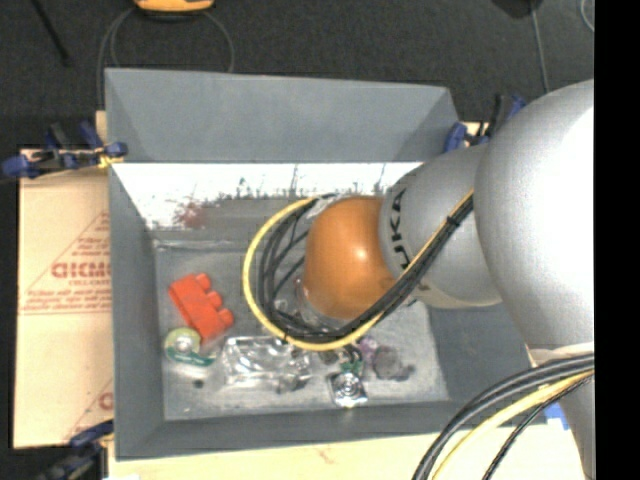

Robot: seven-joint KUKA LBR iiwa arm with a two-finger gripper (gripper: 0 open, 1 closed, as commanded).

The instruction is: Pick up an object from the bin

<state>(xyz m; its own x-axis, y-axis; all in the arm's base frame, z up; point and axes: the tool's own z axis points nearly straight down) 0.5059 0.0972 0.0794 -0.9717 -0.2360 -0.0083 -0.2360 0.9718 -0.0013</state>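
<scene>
A red-orange toy brick (200, 306) with studs lies at the left of the bin floor. Just below it rests a small round green and white thing (183, 345). A crumpled clear plastic piece (262, 360) lies along the front, under the edge of the cable loop. To its right sit a small shiny metal and green thing (349, 386) and a grey-purple lump (388, 363).
The arm reaches in from the right, with its orange cover and a loop of black and yellow cables hanging over the middle of the bin. They hide the floor beneath them. The bin walls rise steeply on all sides.
</scene>
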